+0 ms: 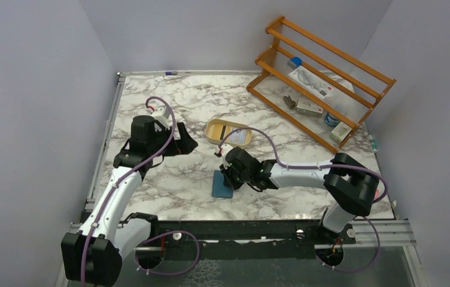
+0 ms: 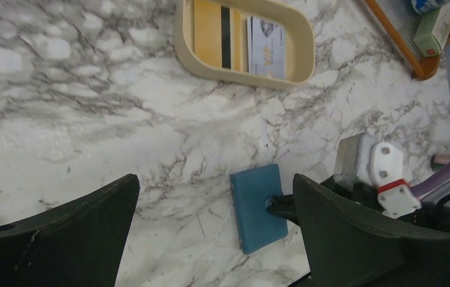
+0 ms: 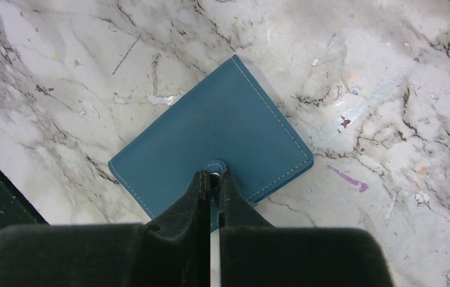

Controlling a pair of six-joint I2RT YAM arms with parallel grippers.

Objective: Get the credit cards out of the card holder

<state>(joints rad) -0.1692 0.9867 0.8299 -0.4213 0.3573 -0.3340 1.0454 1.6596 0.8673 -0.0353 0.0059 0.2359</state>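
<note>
Right wrist | card holder (image 3: 216, 125) shut, flat | R tool (image 3: 213, 175) pinching its tab (image 3: 215, 166)

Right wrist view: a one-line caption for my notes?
Right gripper pinching the snap tab of the closed teal card holder on the marble table.

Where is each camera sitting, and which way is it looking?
Top: high behind the robot, looking down at the table; the left arm and right arm show.
Left wrist: on the left arm, looking down and forward at the wallet and dish; its wide-open left pincer frames the bottom.
Right wrist: on the right arm, looking down close at the wallet; its right pincer pinches the snap tab.
Shared: the wallet is in all three; the dish only in top and left wrist.
</note>
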